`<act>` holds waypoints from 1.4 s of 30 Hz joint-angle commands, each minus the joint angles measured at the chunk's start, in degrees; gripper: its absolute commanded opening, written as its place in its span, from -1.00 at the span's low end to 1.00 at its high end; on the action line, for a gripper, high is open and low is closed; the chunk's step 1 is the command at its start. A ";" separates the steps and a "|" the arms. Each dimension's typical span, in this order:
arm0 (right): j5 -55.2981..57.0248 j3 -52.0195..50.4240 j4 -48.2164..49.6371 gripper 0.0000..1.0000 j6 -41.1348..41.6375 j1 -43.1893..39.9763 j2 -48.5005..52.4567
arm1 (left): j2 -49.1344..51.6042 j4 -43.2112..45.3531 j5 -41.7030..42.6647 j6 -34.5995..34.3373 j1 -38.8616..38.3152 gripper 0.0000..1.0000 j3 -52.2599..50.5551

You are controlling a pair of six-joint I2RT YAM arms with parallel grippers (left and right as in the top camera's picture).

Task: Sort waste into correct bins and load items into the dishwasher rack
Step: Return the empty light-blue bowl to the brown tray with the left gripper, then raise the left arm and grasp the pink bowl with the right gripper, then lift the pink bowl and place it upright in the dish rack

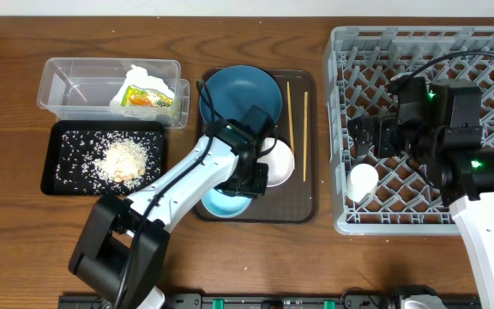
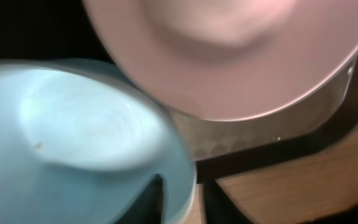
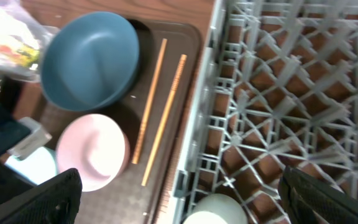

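The dishwasher rack (image 1: 487,51) lies directly under my right claw (image 1: 365,139). That claw hovers over the grey lattice, its fingers spread wide with nothing between them.

The brown serving tray (image 1: 303,202) lies beneath my left claw (image 1: 251,172). Well off to that claw's left sit the clear tub (image 1: 75,90), farther from me, and the black tray (image 1: 154,184), nearer.

On the serving tray, the blue plate (image 1: 238,93) rests just beyond my left claw. The white bowl (image 1: 283,163) is at its right and the pale blue bowl (image 1: 221,203) just on its near side. My left wrist camera sees both bowls pressed close and blurred, and that claw is only slightly open.

A white cup (image 1: 363,180) stands in the rack, a little nearer to me than my right claw.

The two chopsticks (image 1: 289,112) lie side by side on the serving tray, between my two claws.

In the tub are the tissue (image 1: 148,75) and the wrapper (image 1: 148,97). The rice scraps (image 1: 123,159) are heaped in the black tray.
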 commanded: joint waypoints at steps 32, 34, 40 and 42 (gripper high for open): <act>7.45 1.14 11.37 0.25 24.33 21.16 31.52 | -15.98 -4.87 -1.90 6.38 29.07 0.42 14.91; 7.43 1.18 11.45 0.23 24.33 21.66 33.27 | -15.98 -4.92 -2.01 6.38 29.07 0.43 14.88; 6.80 1.18 11.72 -0.10 24.30 22.49 35.91 | -15.98 -4.96 -1.99 6.36 29.07 0.62 14.86; 6.82 1.18 11.80 -0.25 24.30 22.51 35.89 | -15.98 -4.96 -1.99 6.38 29.07 0.65 14.86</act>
